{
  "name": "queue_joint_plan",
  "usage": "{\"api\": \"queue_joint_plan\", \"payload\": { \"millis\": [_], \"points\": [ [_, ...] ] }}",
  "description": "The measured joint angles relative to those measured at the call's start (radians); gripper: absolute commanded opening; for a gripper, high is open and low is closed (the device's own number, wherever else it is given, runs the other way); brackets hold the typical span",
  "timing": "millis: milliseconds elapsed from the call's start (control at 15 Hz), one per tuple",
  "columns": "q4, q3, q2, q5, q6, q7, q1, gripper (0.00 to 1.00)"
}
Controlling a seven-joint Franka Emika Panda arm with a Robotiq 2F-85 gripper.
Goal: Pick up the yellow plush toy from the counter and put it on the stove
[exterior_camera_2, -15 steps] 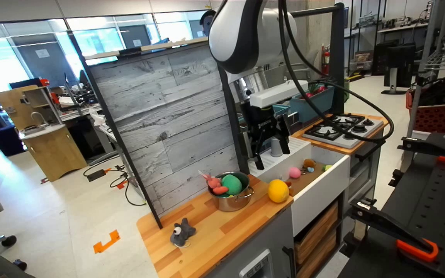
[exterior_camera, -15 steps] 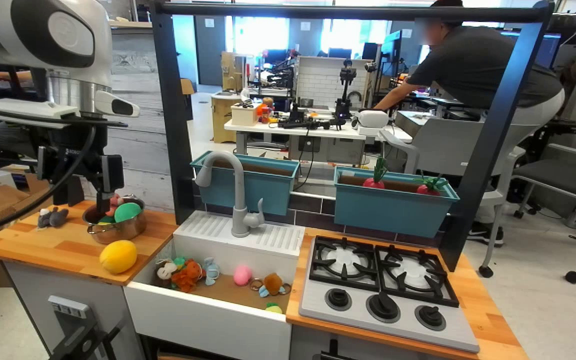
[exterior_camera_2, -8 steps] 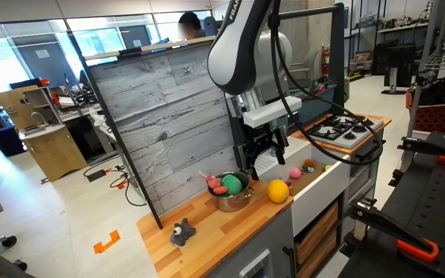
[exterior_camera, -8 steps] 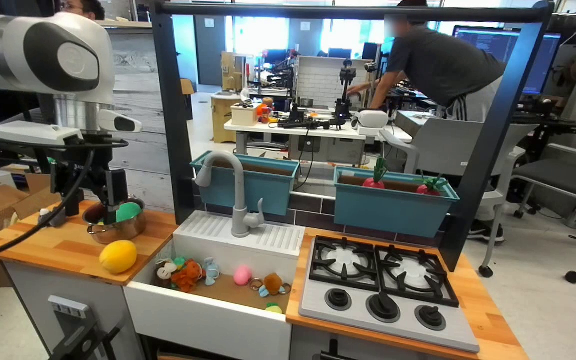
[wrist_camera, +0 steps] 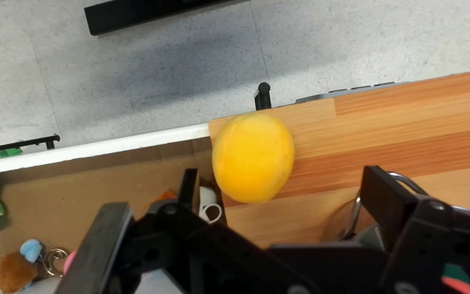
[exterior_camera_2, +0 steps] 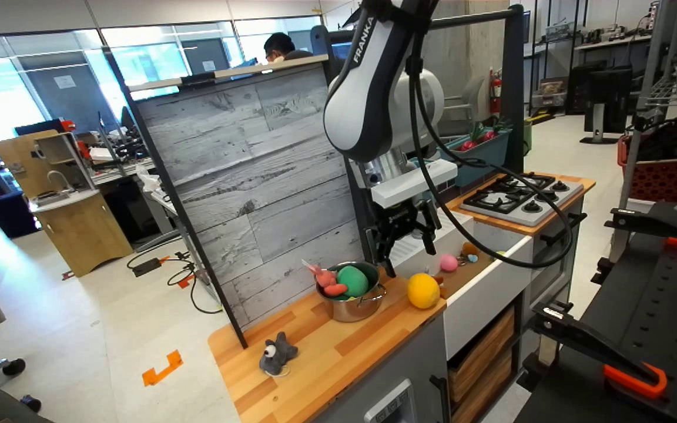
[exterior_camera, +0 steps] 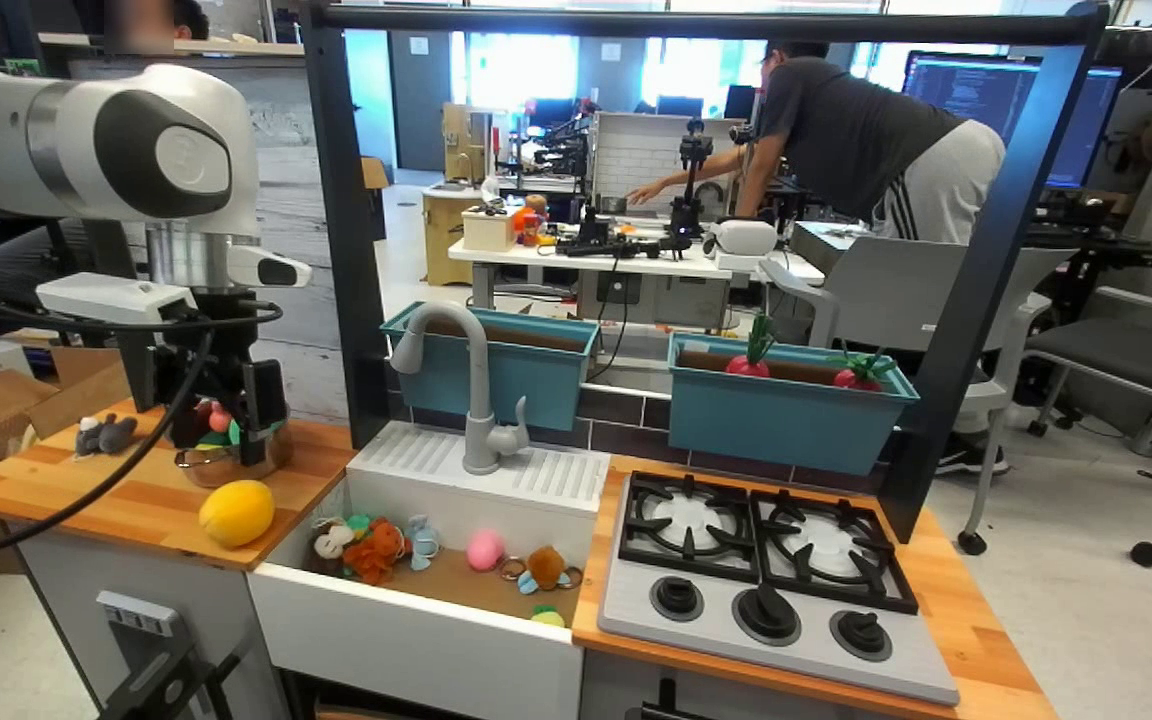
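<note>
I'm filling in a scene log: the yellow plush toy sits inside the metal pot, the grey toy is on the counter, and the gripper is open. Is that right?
Not quite: the yellow plush toy isn't inside the metal pot; it rests on the counter, beside the pot, as both exterior views show. The grey toy is on the counter, and the gripper is open.

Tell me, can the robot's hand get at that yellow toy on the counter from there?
Probably yes: the hand hangs open, and the wrist view shows nothing covering the yellow toy on the counter. The metal pot close by might crowd the hand, though.
</note>
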Motion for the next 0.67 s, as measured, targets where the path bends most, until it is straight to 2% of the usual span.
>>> {"api": "queue_joint_plan", "payload": {
  "millis": [667],
  "points": [
    [0.092,-0.045,0.101,0.000,0.000,0.066,-0.002,1.00]
  ]
}}
